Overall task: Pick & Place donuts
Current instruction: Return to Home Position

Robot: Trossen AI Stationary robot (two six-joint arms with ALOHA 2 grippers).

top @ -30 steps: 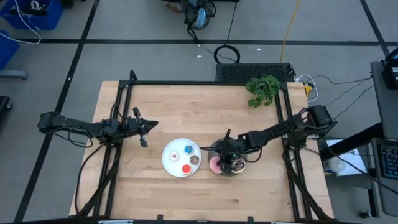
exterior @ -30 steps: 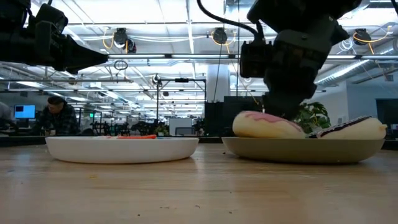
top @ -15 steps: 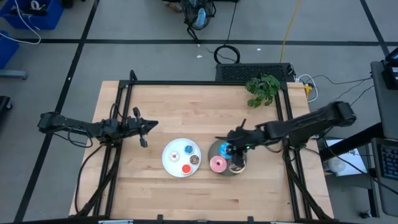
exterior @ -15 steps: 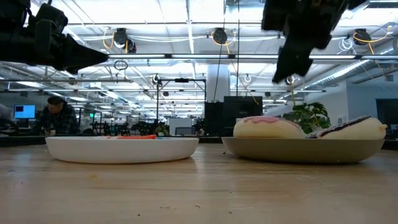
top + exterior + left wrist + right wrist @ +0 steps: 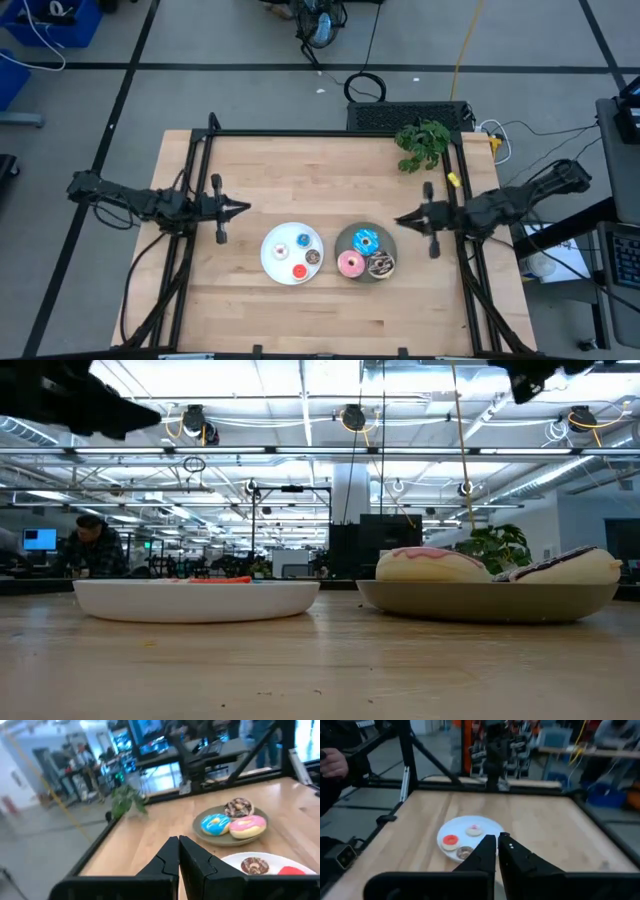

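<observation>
High view shows blue-iced donut (image 5: 365,240), hidden in low view, left tool (image 5: 243,209), right tool (image 5: 399,220), both pinched together

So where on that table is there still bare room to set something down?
The far half is bare wood, from the left claw across to the plant. The near strip in front of the white plate and grey plate is free too. Crowded: the middle, where the plates nearly touch, the right claw close by.
</observation>
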